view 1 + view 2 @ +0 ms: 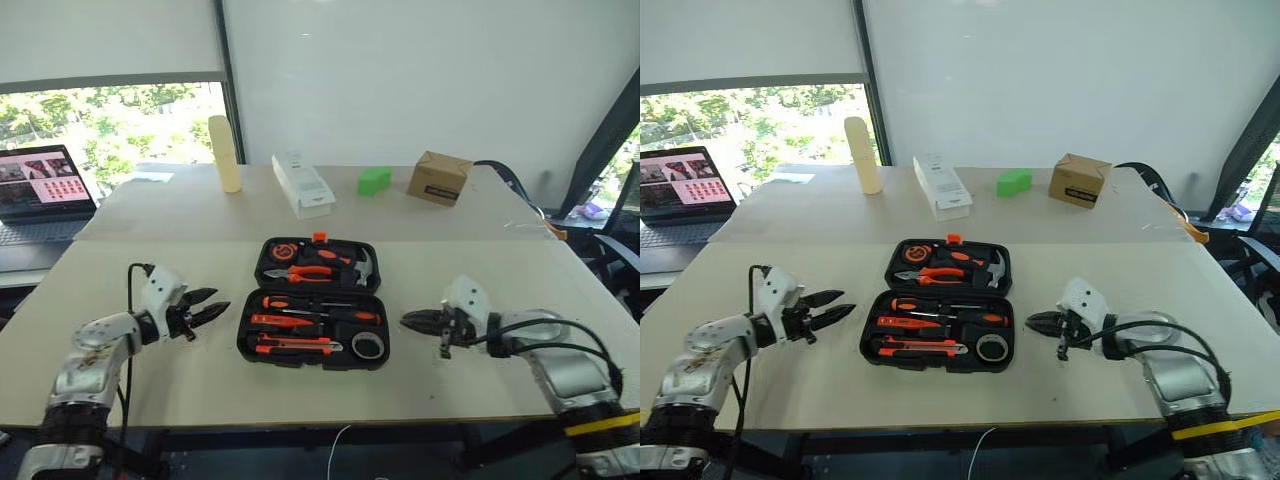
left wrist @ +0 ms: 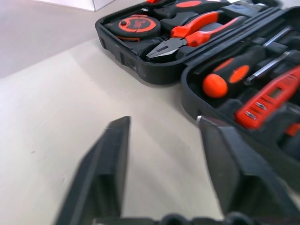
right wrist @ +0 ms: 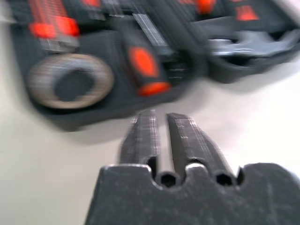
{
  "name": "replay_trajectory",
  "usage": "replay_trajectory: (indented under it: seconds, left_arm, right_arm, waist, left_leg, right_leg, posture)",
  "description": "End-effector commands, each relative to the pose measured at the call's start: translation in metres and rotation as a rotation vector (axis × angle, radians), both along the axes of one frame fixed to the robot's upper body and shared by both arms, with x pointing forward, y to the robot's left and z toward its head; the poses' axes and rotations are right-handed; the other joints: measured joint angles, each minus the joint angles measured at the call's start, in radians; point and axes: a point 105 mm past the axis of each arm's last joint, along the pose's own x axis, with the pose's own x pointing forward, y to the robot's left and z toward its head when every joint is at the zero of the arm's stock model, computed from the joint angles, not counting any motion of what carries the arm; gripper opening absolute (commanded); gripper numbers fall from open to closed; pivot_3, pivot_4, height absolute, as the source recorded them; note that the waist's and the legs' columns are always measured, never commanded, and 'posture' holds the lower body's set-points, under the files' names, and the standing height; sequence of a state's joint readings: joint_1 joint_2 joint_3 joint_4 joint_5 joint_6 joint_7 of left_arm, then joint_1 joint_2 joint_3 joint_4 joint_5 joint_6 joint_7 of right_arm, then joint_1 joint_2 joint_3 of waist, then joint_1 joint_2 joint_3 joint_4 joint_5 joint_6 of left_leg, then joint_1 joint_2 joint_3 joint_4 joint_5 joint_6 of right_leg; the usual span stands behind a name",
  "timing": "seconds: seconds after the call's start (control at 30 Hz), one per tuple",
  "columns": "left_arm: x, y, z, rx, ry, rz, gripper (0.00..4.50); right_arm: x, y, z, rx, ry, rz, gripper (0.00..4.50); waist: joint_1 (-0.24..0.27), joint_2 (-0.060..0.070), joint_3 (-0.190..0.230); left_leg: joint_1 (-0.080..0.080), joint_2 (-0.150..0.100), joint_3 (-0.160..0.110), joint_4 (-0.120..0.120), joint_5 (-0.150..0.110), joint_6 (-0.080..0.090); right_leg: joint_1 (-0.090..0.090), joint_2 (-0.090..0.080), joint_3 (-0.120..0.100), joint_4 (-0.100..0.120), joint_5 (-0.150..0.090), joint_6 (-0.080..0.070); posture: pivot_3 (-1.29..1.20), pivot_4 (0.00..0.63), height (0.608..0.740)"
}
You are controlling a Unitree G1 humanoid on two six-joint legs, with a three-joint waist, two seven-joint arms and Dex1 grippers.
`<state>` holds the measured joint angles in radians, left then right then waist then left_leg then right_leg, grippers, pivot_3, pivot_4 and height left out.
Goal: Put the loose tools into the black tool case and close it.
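Observation:
The black tool case [image 1: 303, 361] lies open flat in the middle of the table, its orange latch at the far edge. Its near half holds two screwdrivers [image 1: 322, 303], a utility knife [image 1: 296, 346], an orange tool [image 1: 277, 321] and a tape roll [image 1: 368, 346]. The far half holds pliers, a hammer and a tape measure. My left gripper [image 1: 212, 304] hovers just left of the case, open with nothing between its fingers [image 2: 108, 161]. To the right of the case my right gripper [image 1: 406, 319] points at it, shut and empty, fingers [image 3: 146, 136] together.
A second table behind carries a cardboard box [image 1: 438, 178], a green block [image 1: 374, 180], a white box [image 1: 302, 185] and a pale cylinder [image 1: 226, 153]. A laptop [image 1: 40, 185] stands at the far left. Bare tabletop lies on both sides of the case.

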<state>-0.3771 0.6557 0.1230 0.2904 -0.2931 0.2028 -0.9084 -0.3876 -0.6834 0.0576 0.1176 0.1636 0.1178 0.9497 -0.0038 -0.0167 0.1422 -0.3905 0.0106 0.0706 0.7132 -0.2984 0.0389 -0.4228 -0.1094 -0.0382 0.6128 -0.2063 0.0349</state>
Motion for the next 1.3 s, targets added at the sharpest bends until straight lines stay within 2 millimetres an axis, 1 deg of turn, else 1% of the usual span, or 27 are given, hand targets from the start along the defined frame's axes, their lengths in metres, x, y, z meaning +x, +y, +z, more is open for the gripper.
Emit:
replay_trajectory:
  seconds: [0.03, 0.07, 0.1, 0.2, 0.3, 0.43, 0.57, 0.77, 0.83, 0.97, 1.1, 1.13, 1.17, 1.2, 1.23, 1.27, 1.3]
  left_arm:
    - [0.011, -0.007, 0.002, 0.036, -0.011, 0.055, 0.72]
    - [0.012, -0.011, 0.0, 0.039, -0.005, 0.052, 0.32]
    - [0.012, -0.014, -0.002, 0.043, 0.001, 0.044, 0.06]
    - [0.004, -0.03, -0.007, 0.034, 0.035, -0.027, 0.06]
    - [-0.006, -0.043, -0.012, 0.038, 0.069, -0.109, 0.06]
    - [-0.018, -0.058, -0.009, 0.023, 0.056, -0.199, 0.06]
    - [-0.026, -0.061, -0.012, 0.044, 0.072, -0.228, 0.06]
    - [-0.039, -0.06, -0.013, 0.042, 0.088, -0.235, 0.06]
    - [-0.044, -0.059, -0.014, 0.042, 0.094, -0.229, 0.06]
    - [-0.049, -0.052, -0.016, 0.054, 0.102, -0.19, 0.06]
    - [-0.052, -0.044, -0.015, 0.052, 0.114, -0.177, 0.06]
    - [-0.052, -0.041, -0.014, 0.056, 0.119, -0.17, 0.06]
    - [-0.049, -0.032, -0.013, 0.064, 0.123, -0.15, 0.06]
    - [-0.047, -0.024, -0.01, 0.065, 0.129, -0.131, 0.06]
    - [-0.044, -0.015, -0.006, 0.064, 0.136, -0.113, 0.02]
    - [-0.041, -0.007, -0.002, 0.061, 0.137, -0.086, 0.0]
    - [-0.039, -0.002, 0.003, 0.058, 0.144, -0.076, 0.0]
  right_arm:
    - [0.014, 0.001, 0.007, -0.042, -0.146, -0.041, 0.0]
    - [0.016, 0.004, 0.004, -0.034, -0.137, -0.046, 0.0]
    - [0.019, 0.006, 0.003, -0.03, -0.133, -0.054, 0.0]
    - [0.023, 0.012, -0.001, -0.032, -0.124, -0.064, 0.0]
    - [0.023, 0.017, -0.004, -0.031, -0.111, -0.048, 0.0]
    - [0.018, 0.029, -0.004, -0.025, -0.096, -0.004, 0.0]
    - [0.011, 0.033, -0.002, -0.024, -0.074, 0.02, 0.0]
    - [-0.005, 0.04, -0.004, -0.026, -0.039, 0.042, 0.0]
    - [-0.008, 0.039, -0.005, -0.027, -0.041, 0.027, 0.0]
    - [-0.008, 0.021, -0.009, -0.067, -0.055, -0.031, 0.0]
    - [-0.007, 0.008, -0.006, -0.074, -0.074, -0.046, 0.0]
    - [-0.009, 0.007, -0.004, -0.071, -0.068, -0.038, 0.0]
    - [-0.011, 0.006, 0.002, -0.032, -0.061, -0.033, 0.0]
    - [-0.014, 0.004, 0.004, 0.017, 0.013, -0.041, 0.0]
    - [-0.018, 0.004, 0.006, 0.056, 0.077, -0.035, 0.29]
    - [-0.018, 0.005, 0.014, 0.09, 0.075, -0.028, 0.58]
    - [-0.02, 0.006, 0.018, 0.094, 0.106, -0.013, 0.72]
  waist:
    - [0.0, 0.0, 0.0]
    - [-0.001, 0.0, 0.0]
    - [-0.003, 0.0, 0.0]
    - [-0.008, 0.0, 0.0]
    - [-0.007, 0.0, 0.0]
    - [0.001, 0.0, 0.0]
    - [0.001, 0.0, 0.0]
    - [0.001, 0.0, 0.0]
    - [0.001, 0.0, 0.0]
    - [0.001, 0.0, 0.0]
    - [0.003, 0.0, 0.0]
    - [0.003, 0.0, 0.0]
    - [0.003, 0.0, 0.0]
    - [0.003, 0.0, 0.0]
    - [0.003, 0.0, 0.0]
    - [0.003, 0.0, 0.0]
    - [0.003, 0.0, 0.0]
  left_leg:
    - [0.0, 0.0, 0.0, 0.0, 0.0, 0.0]
    - [0.0, 0.0, 0.0, 0.0, 0.0, 0.0]
    - [0.0, 0.0, 0.0, -0.001, 0.0, 0.0]
    - [-0.001, 0.001, 0.0, -0.001, 0.0, 0.0]
    - [-0.001, 0.002, 0.0, -0.001, 0.0, 0.0]
    - [-0.001, 0.002, 0.0, -0.001, 0.0, 0.0]
    - [-0.001, 0.002, 0.0, -0.001, -0.001, 0.001]
    - [-0.002, 0.002, -0.001, -0.002, -0.001, 0.002]
    - [-0.002, 0.002, 0.0, -0.002, -0.001, 0.002]
    - [-0.002, 0.002, 0.0, -0.002, -0.002, 0.002]
    - [-0.001, 0.002, 0.0, -0.001, -0.002, 0.003]
    - [-0.001, 0.002, -0.001, -0.001, -0.002, 0.003]
    - [-0.001, 0.002, -0.001, -0.001, -0.002, 0.003]
    - [-0.001, 0.002, -0.001, -0.001, -0.002, 0.003]
    - [-0.001, 0.002, -0.001, -0.001, -0.003, 0.006]
    - [-0.001, 0.002, -0.001, -0.001, -0.004, 0.007]
    - [0.0, 0.002, -0.001, -0.001, -0.004, 0.007]
  right_leg:
    - [0.0, 0.0, 0.0, 0.0, 0.0, 0.0]
    - [0.0, 0.0, 0.0, 0.001, 0.0, 0.0]
    - [0.0, 0.0, 0.0, 0.001, 0.0, 0.0]
    - [0.0, 0.0, 0.0, 0.001, 0.0, 0.0]
    - [0.0, 0.0, 0.0, 0.0, 0.0, 0.0]
    - [0.0, 0.0, 0.0, 0.0, 0.0, 0.0]
    - [0.0, -0.001, 0.0, 0.0, 0.0, 0.0]
    - [0.0, -0.001, 0.0, -0.001, 0.0, 0.0]
    - [0.0, 0.0, 0.0, -0.001, 0.0, 0.0]
    - [0.0, -0.001, 0.0, -0.001, 0.0, 0.0]
    - [0.0, -0.001, 0.0, -0.001, 0.0, 0.0]
    - [0.0, -0.001, 0.0, -0.001, 0.0, 0.0]
    - [0.0, -0.001, 0.0, -0.001, 0.0, 0.0]
    - [0.0, -0.001, 0.0, -0.001, 0.0, 0.0]
    - [0.0, -0.001, 0.0, -0.001, 0.0, 0.0]
    - [0.0, 0.0, 0.0, -0.001, 0.0, 0.0]
    - [0.0, 0.0, 0.0, -0.001, 0.0, 0.0]
  posture:
    - [0.0, 0.15, 0.74]
    - [0.0, 0.15, 0.74]
    - [0.0, 0.15, 0.74]
    - [0.0, 0.15, 0.74]
    - [0.0, 0.15, 0.74]
    - [0.0, 0.15, 0.74]
    - [0.0, 0.15, 0.74]
    - [0.0, 0.15, 0.74]
    - [0.0, 0.15, 0.74]
    - [0.0, 0.15, 0.74]
    - [0.0, 0.15, 0.74]
    - [0.0, 0.15, 0.74]
    - [0.0, 0.15, 0.74]
    - [0.0, 0.15, 0.74]
    - [0.0, 0.15, 0.74]
    - [0.0, 0.15, 0.74]
    - [0.0, 0.15, 0.74]
